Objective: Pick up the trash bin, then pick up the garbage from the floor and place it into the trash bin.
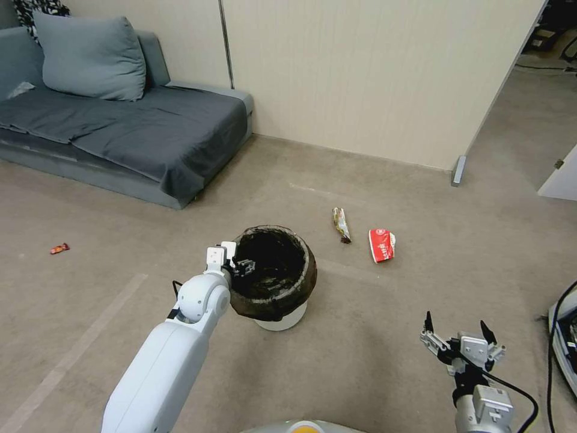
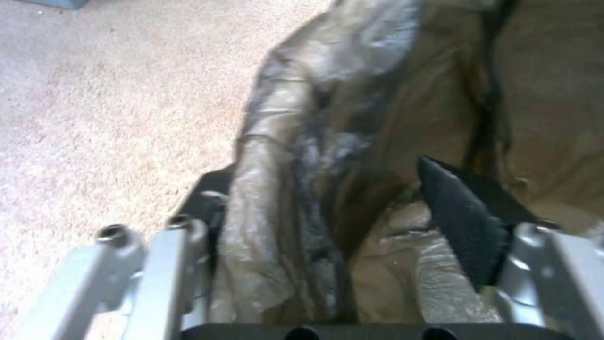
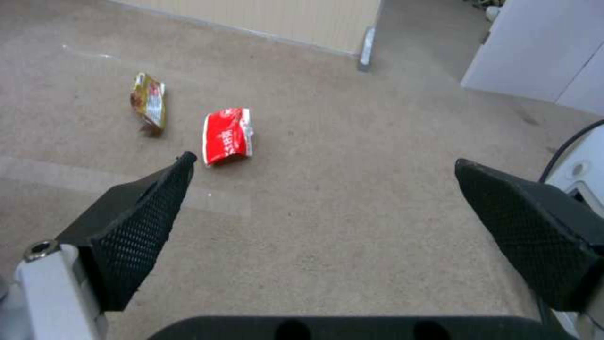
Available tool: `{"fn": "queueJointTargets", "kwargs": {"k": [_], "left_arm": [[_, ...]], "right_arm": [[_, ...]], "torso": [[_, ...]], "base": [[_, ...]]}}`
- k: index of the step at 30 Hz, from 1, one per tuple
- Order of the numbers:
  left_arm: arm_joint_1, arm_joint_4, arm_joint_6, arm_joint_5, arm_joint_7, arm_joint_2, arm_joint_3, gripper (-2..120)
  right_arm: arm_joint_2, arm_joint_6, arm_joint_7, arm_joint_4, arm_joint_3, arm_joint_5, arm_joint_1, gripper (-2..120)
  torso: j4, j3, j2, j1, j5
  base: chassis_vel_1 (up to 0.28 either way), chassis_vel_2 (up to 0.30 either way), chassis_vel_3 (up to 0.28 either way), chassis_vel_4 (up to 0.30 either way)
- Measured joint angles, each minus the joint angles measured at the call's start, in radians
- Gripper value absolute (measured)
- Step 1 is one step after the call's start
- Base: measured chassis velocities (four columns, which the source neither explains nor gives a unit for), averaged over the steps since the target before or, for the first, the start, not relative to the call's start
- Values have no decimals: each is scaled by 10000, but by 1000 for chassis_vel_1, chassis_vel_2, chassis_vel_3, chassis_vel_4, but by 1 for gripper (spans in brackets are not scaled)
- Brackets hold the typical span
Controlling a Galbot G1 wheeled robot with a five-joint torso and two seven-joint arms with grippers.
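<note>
On carpet, left gripper (image 1: 243, 265) jaws closing on trash bin (image 1: 273, 273) rim, right gripper (image 1: 458, 332) jaws apart.

A beige short-pile carpet floor (image 1: 372, 337) covers the room, crossed by a paler strip running diagonally at the near left. A low grey fabric sofa (image 1: 156, 135) stands at the far left against a cream panelled wall (image 1: 360, 72), with a large grey-blue cushion (image 1: 90, 57) propped at its back. At the wall's right end an opening leads onward, beside a white door (image 1: 562, 177).
</note>
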Motion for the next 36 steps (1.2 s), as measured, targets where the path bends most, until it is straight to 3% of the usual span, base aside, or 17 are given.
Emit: {"fn": "queueJointTargets", "kwargs": {"k": [2, 4, 8, 10, 12, 15, 26, 30, 33, 36], "left_arm": [[8, -37, 0, -2, -6, 54, 12, 53], [8, -41, 0, -2, -6, 60, 14, 51], [42, -207, 8, -21, -51, 187, 45, 29], [44, -215, 8, -22, -60, 194, 45, 27], [70, -301, 8, -32, -121, 231, 44, 14], [91, -331, 8, -39, -128, 233, 46, 9], [213, -509, 19, 42, -179, 289, -76, 9], [458, -1056, 25, -26, -158, 472, -312, 7], [948, -2070, -168, -163, 123, 795, -812, 3], [1303, -2604, -303, -200, 367, 989, -1138, 3]], "right_arm": [[0, 50, 14, 0, -4, 0, -18, 100], [0, 57, 15, 0, -5, 0, -20, 100], [0, 166, 36, -7, -60, -18, -53, 100], [0, 170, 36, -7, -68, -20, -54, 100], [0, 183, 54, -7, -125, -38, -64, 100], [0, 186, 62, -7, -137, -42, -65, 100], [0, 186, 90, 125, -48, -1, -51, 100], [0, 149, 124, 313, 60, 38, -25, 100], [0, 78, 131, 530, 184, 124, 6, 100], [0, 67, 135, 599, 246, 181, 28, 100]], "torso": [[-1, 0, 0, 0, -2], [-1, 0, 0, 0, -2], [-2, 2, 0, 0, -4], [-2, 2, 0, 0, -4], [-2, 1, 0, -1, -3], [-3, 1, 0, 0, -4], [-3, 2, -1, 0, -6], [0, 3, -1, 0, -4], [1, 3, -1, 0, -1], [3, 2, -1, 0, 2]], "base": [[0, 0, 0, 0], [0, 0, 0, 0], [0, 0, 0, 0], [0, 0, 0, 0], [0, 0, 0, 0], [0, 0, 0, 0], [0, 0, 0, 0], [0, 0, 0, 0], [0, 0, 0, 0], [0, 0, 0, 0]]}}
